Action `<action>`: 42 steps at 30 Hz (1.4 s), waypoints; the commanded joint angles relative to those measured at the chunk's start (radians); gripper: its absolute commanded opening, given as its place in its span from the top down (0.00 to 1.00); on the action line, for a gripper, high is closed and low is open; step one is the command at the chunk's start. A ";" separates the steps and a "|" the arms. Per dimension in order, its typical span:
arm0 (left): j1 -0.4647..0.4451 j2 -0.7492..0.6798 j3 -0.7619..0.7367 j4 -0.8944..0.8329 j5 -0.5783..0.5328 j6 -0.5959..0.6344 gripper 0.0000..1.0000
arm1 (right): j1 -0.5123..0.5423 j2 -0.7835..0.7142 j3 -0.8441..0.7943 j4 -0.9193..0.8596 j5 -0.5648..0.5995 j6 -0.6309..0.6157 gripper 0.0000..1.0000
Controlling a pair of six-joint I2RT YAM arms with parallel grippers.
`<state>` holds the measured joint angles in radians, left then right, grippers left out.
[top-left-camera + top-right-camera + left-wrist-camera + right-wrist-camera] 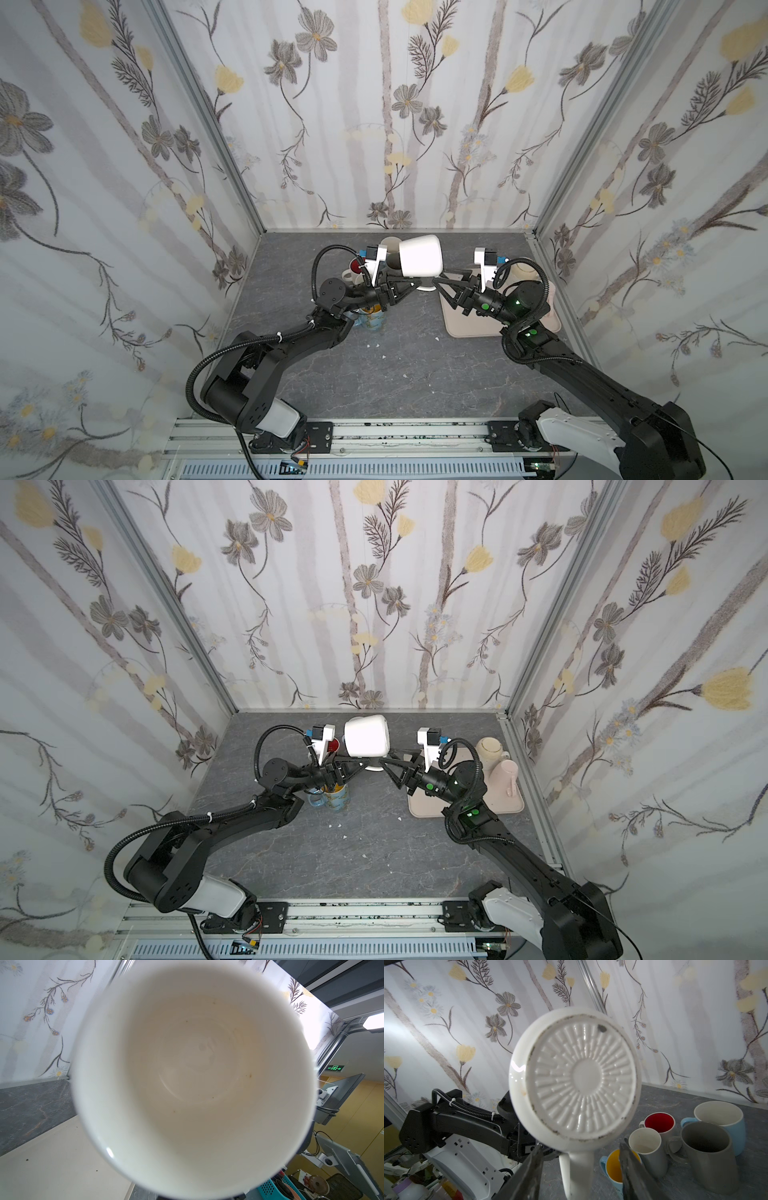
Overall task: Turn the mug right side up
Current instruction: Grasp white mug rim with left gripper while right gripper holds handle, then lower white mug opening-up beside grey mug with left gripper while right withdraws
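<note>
white mug [419,257] hangs sideways in clamped left gripper [411,285], handle [577,1172] between spread right gripper [581,1147].

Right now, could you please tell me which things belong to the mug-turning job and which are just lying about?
Job: white mug, held sideways in the air; left end effector, shut on it; right end effector, open around its handle.
Lying about: red-lined mug; blue mug; big grey mug; yellow-lined mug; tray.

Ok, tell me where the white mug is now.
In both top views the white mug is aloft on its side over the back middle of the table, between the red-lined mug at left and the beige tray at right.
</note>
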<state>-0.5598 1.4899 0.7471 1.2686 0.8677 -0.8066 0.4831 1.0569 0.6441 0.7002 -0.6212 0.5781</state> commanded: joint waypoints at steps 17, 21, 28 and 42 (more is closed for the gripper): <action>-0.017 0.037 0.249 -0.596 -0.124 0.411 1.00 | -0.285 -0.164 -0.021 -0.510 0.358 -0.119 0.39; -0.030 0.067 0.333 -0.781 -0.160 0.531 1.00 | -0.361 -0.165 -0.054 -0.536 0.335 -0.099 0.38; -0.056 0.166 0.538 -1.155 -0.257 0.765 1.00 | -0.416 -0.150 -0.063 -0.553 0.298 -0.095 0.38; -0.107 0.408 0.940 -1.731 -0.491 1.099 1.00 | -0.449 -0.106 -0.060 -0.558 0.290 -0.100 0.38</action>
<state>-0.6579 1.8774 1.6447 -0.3801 0.4282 0.1898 0.0353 0.9440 0.5812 0.1257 -0.3153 0.4782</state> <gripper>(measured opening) 0.128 0.622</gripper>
